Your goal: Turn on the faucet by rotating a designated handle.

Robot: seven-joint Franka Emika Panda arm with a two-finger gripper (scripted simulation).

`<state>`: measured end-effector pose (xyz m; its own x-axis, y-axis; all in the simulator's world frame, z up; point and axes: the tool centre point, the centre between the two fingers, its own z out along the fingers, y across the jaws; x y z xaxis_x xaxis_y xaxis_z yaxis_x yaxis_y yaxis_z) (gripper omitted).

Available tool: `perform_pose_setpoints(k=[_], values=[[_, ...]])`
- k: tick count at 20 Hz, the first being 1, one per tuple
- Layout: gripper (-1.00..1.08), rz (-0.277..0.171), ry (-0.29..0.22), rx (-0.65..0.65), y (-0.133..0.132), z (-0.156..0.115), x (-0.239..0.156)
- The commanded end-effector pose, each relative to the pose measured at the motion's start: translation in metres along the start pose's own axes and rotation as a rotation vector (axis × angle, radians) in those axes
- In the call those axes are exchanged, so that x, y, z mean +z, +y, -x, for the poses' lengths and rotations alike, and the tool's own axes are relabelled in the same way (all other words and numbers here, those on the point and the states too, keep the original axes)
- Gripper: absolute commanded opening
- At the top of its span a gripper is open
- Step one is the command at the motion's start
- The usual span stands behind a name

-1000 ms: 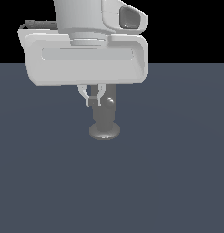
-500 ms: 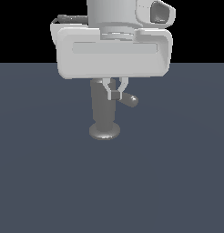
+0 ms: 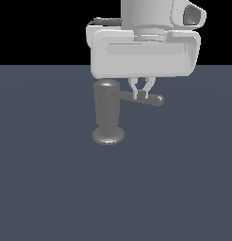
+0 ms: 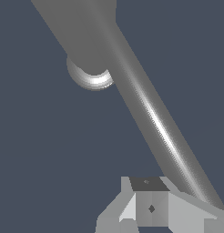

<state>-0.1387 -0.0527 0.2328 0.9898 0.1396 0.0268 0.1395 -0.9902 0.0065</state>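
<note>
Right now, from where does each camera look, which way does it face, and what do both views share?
Exterior view: off the arm, raised, facing forward and down at the faucet; the arm's hand and gripper hang over the handle.
Wrist view: on the wrist, looking down along the handle; only a gripper part shows.
Shared: the faucet, handle, gripper, dark floor.

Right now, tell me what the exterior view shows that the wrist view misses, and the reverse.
Only the exterior view shows the whole faucet upright on its disc base, the arm's white body, and the tool reaching down at the handle. Only the wrist view shows the rod close up, running long past one finger. Both show the handle, the faucet body and the dark floor.
</note>
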Motion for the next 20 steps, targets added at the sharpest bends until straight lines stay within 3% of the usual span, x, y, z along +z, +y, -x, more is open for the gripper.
perform_pose_setpoints(k=[1,9,10,11,20], values=[[-1.00,-0.006,-0.027,0.011,0.016,0.005,0.012],[-1.00,-0.006,-0.027,0.011,0.053,-0.001,0.013],[-1.00,-0.006,-0.027,0.011,0.053,-0.001,0.013],[-1.00,0.004,0.005,-0.030,0.034,-0.015,-0.001],[-1.00,0.002,-0.001,-0.023,0.055,-0.038,0.002]])
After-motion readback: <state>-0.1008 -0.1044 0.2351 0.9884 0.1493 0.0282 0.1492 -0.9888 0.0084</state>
